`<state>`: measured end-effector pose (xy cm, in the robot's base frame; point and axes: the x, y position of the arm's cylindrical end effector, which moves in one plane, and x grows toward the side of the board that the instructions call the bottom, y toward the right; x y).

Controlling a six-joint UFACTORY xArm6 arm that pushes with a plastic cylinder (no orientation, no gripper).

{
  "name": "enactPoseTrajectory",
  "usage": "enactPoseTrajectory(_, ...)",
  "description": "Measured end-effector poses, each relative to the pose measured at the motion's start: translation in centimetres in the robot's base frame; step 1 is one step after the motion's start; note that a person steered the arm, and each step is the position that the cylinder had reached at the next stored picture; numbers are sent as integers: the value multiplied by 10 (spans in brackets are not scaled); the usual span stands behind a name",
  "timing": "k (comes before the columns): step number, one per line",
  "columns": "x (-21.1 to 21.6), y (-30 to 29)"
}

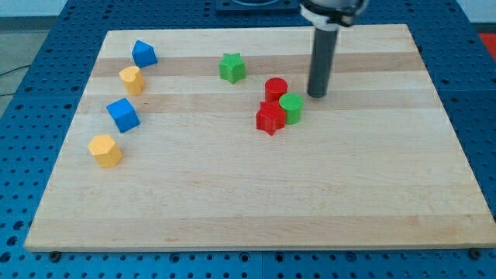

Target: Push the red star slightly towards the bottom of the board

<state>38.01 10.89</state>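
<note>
The red star lies near the middle of the wooden board. It touches a green cylinder on its right and a red cylinder just above it. My tip rests on the board to the upper right of this cluster, a short gap right of the red and green cylinders. It does not touch the red star.
A green star lies up and left of the cluster. At the view's left are a blue block, a yellow block, a blue cube and a yellow block.
</note>
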Motion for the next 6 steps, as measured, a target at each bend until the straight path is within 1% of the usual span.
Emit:
enactPoseTrajectory(1, 4, -28)
enactPoseTrajectory(3, -12, -99)
enactPoseTrajectory(4, -13, -114)
enactPoseTrajectory(5, -10, -71)
enactPoseTrajectory(6, -3, -88)
